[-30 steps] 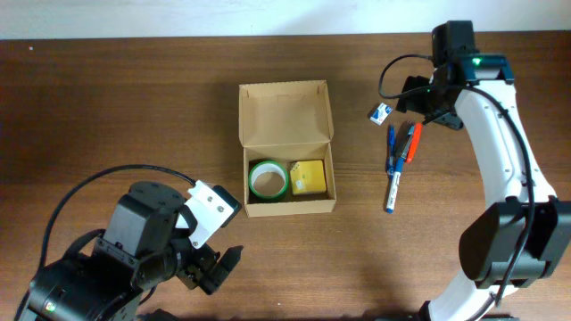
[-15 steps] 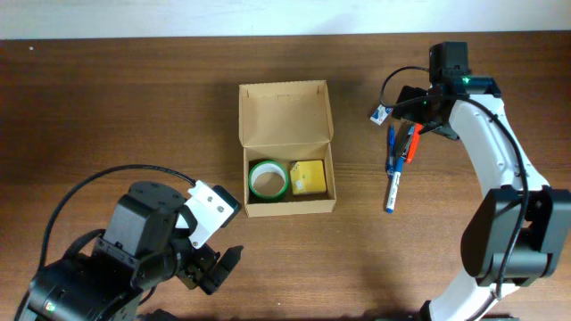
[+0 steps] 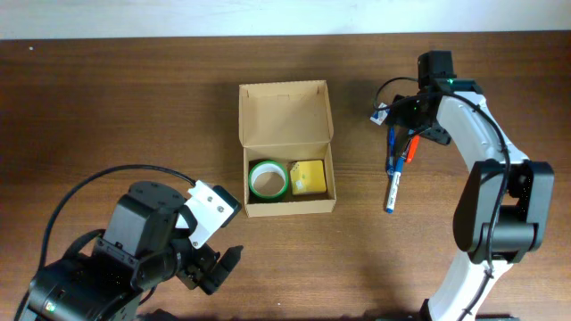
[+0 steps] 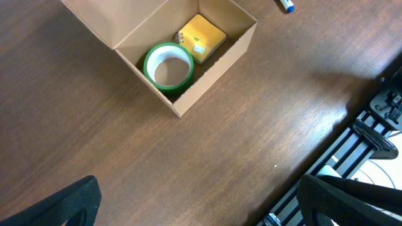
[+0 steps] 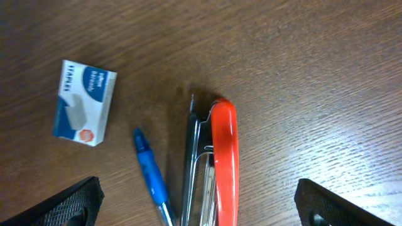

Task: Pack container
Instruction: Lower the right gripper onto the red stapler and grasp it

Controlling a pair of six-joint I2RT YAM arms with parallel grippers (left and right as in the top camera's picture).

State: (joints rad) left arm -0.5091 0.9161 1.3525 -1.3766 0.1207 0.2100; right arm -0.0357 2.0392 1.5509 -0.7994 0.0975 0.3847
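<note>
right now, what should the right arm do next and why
Probably lower the open right gripper onto the red stapler: it lies on the table right under the spread jaws, not yet in the cardboard box.

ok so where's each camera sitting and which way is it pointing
Overhead: fixed above the table, looking straight down; left arm bottom left, right arm at right, container mid-table.
Left wrist: on the left arm, looking down into the container with green tape roll; left end effector open, tips in bottom corners.
Right wrist: on the right arm, close over staple box, blue pen, red stapler; right end effector open, tips in bottom corners.
Shared: overhead and left wrist both show container and tape roll.
</note>
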